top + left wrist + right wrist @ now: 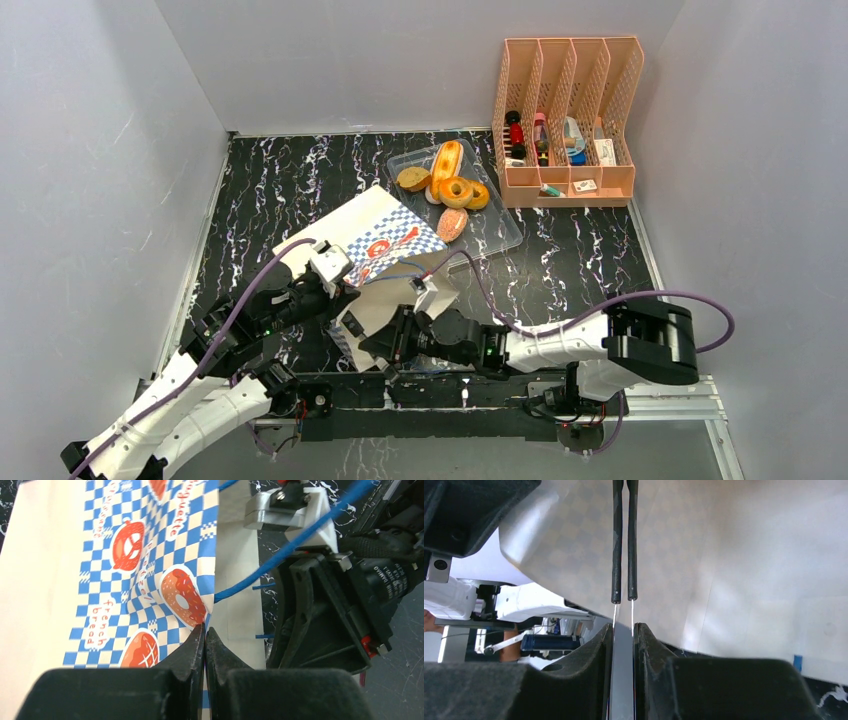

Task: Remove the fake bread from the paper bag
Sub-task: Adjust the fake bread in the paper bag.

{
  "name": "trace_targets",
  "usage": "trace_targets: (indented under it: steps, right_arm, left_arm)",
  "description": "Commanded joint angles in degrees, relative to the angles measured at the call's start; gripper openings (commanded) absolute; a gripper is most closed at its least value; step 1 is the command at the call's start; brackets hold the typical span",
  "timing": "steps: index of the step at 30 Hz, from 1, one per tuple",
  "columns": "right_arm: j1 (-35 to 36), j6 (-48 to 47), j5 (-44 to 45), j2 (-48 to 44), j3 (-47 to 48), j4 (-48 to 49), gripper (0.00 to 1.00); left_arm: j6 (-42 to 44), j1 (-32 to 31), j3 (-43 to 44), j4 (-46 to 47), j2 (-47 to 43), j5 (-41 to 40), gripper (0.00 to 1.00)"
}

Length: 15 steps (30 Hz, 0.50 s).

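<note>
Top external view: my left pincer [350,290] is clenched on the near left edge of the paper bag [385,225], which is held up over the black marbled table [280,180] with its checkered band facing up. My right pincer [375,345] sits just to the right of and nearer than the left one, at the bag's near end. The fake bread [455,190] lies outside the bag, well beyond both pincers and to their right. It rests on a clear tray [495,235] whose near corner touches the bag's far edge. On the tray are a long bun, a brown roll, two ring donuts and an oval reddish bun. A pink organizer [565,110] stands farther off, beyond the tray. Left wrist view: my left pincer [205,632] has both fingers pressed together on the bag's [100,580] folded edge, where the checkered band meets plain paper. A blue cord [295,540] handle runs up and to the right of my fingertips, and the dark body of the right pincer is close by on that side. Right wrist view: my right pincer [623,630] is clamped on a pair of black-tipped tongs [724,555] seen edge-on. Plain tan paper spreads ahead of the fingertips and to their right.
</note>
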Motion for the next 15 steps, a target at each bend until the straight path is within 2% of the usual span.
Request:
trace_targets:
  steps: [1, 9, 15]
  right_arm:
    - [1.22, 2.03, 6.87, -3.45, -2.16, -1.63, 0.12]
    - [3.98, 6.40, 12.75, -1.59, -0.72, -6.56, 0.18]
    - [4.79, 10.94, 16.18, -2.61, -3.24, -7.54, 0.24]
  left_arm:
    - [0.87, -0.16, 2.01, -0.88, -0.11, 0.18, 0.00]
    - [0.94, -0.15, 1.99, -1.27, -0.74, 0.10, 0.00]
    - [1.30, -0.20, 2.44, -1.12, 0.42, 0.17, 0.00]
